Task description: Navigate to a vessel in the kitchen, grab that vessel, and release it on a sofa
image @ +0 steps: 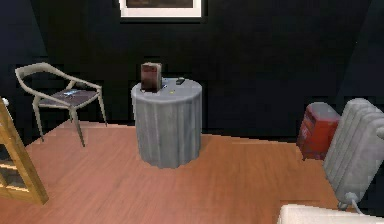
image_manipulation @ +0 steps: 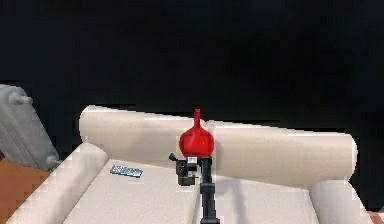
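Observation:
A red round-bellied vessel with a thin neck (image_manipulation: 197, 140) shows upright in the arm side view, in front of the backrest of a cream sofa (image_manipulation: 270, 150). The dark arm rises from the bottom edge. The gripper (image_manipulation: 184, 166) sits just below and slightly left of the vessel, over the sofa's seat. I cannot tell whether the gripper holds the vessel or whether it rests on the cushion.
A small flat blue-and-white item (image_manipulation: 127, 171) lies on the sofa seat. A grey radiator (image_manipulation: 22, 125) (image: 358, 145) stands beside the sofa. Ahead are a round grey table (image: 167, 122) with a brown box, a chair (image: 60, 95), a red container (image: 318, 130) and wooden floor.

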